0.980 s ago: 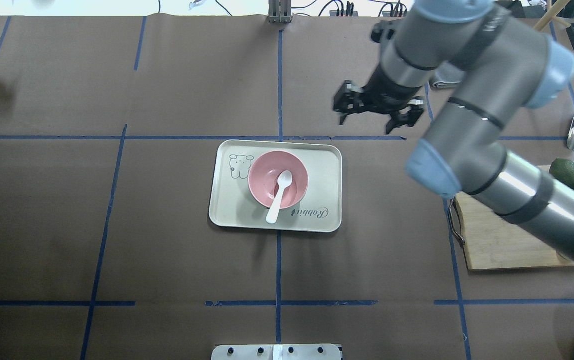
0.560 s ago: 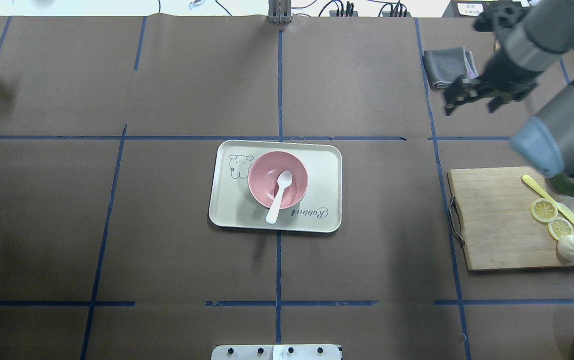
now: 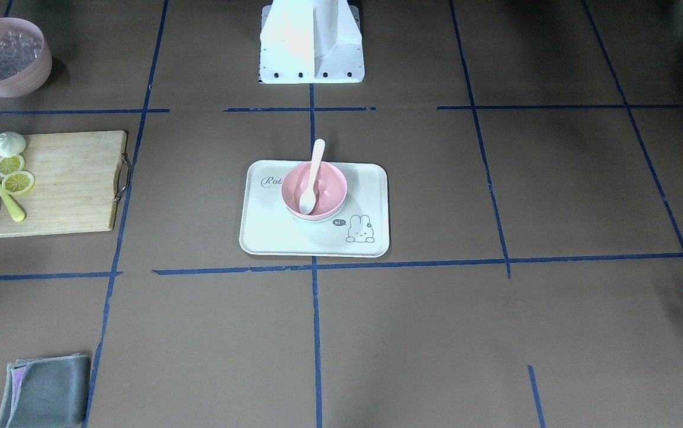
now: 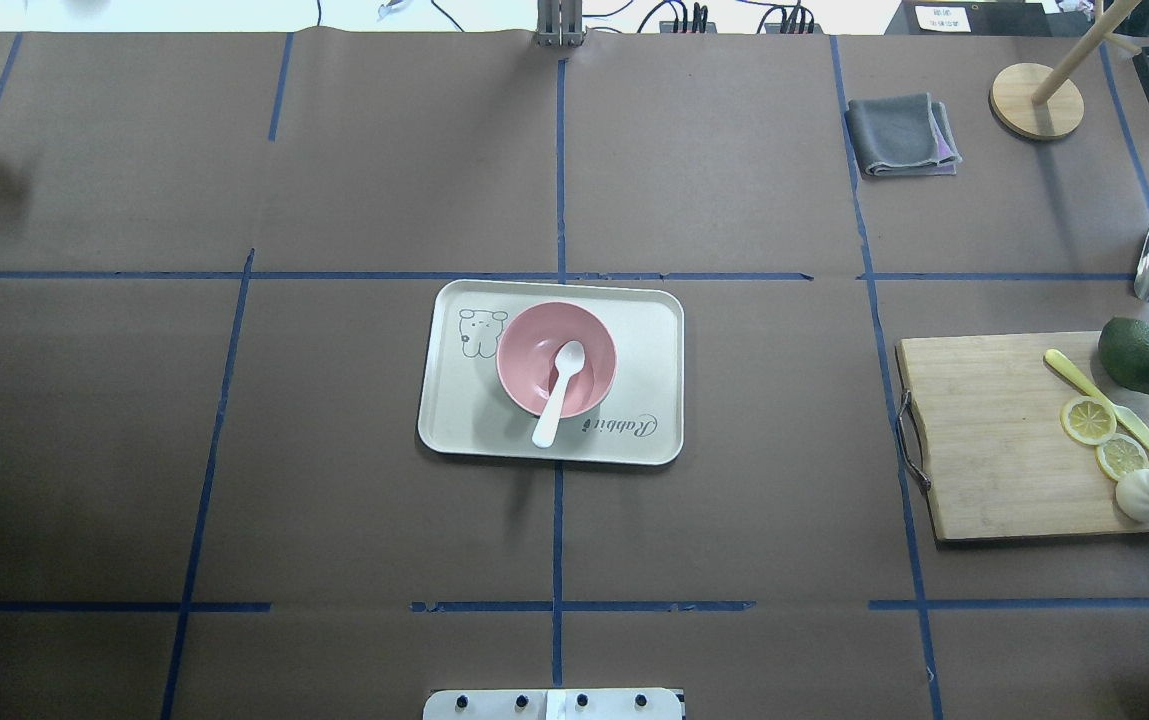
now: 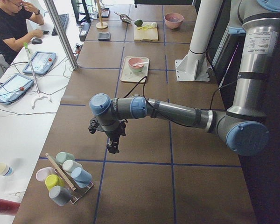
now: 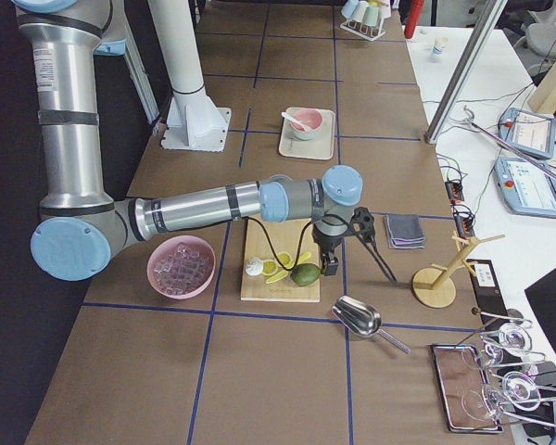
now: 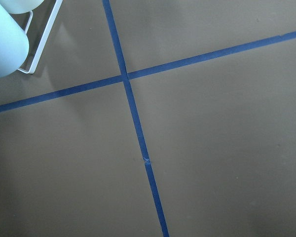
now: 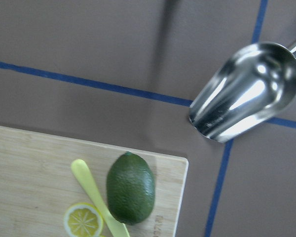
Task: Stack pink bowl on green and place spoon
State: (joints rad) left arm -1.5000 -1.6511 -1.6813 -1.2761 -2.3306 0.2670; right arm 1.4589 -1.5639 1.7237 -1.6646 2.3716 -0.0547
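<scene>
at the tray's (image 4: 649, 350) centre pink bowl (image 4: 534, 350) tops green (image 3: 317, 230), spoon (image 4: 556, 400) inside: seemingly done, nothing next; left gripper (image 5: 114, 145), right gripper (image 6: 363, 227) both spread.

A bench (image 4: 334, 150) under brown paper is ruled into a grid by blue tape lines (image 4: 559, 180). Along its far side, the left side view shows a white desk (image 5: 23, 135) (two tablets (image 5: 41, 61) lie there), a slanted metal post (image 5: 60, 32) and a seated person (image 5: 9, 23).

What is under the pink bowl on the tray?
The green bowl: only its lower wall shows beneath the pink bowl in the front-facing view. Its inside is covered; the overhead view hides it fully.
</scene>
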